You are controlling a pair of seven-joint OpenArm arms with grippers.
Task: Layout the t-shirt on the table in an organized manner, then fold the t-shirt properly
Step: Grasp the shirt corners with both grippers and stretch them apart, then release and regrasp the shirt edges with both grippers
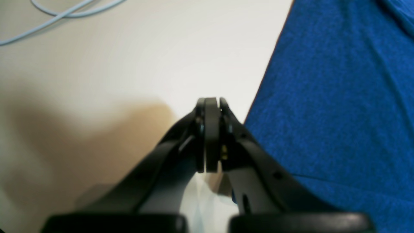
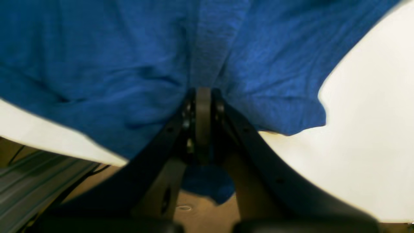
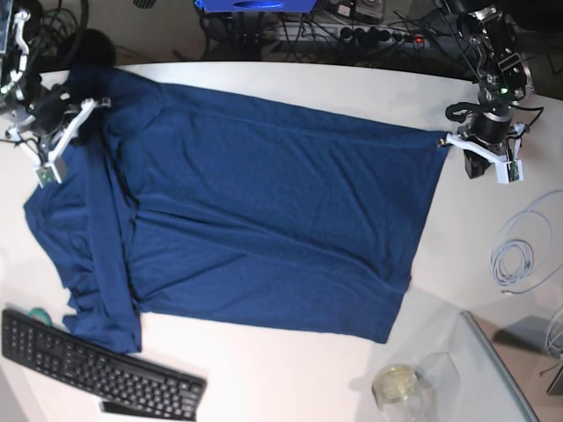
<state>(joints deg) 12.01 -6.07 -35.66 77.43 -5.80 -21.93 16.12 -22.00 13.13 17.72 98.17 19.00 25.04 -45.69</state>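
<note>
The right gripper is clamped on the t-shirt, whose cloth spreads ahead of its jaws over the table. The left gripper is closed on nothing, the shirt's edge just beside it.

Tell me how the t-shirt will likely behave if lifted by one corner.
The t-shirt is probably floppy: it lies creased and bunched near the right gripper. It would likely drape and drag across the table, since it spreads wide.
</note>
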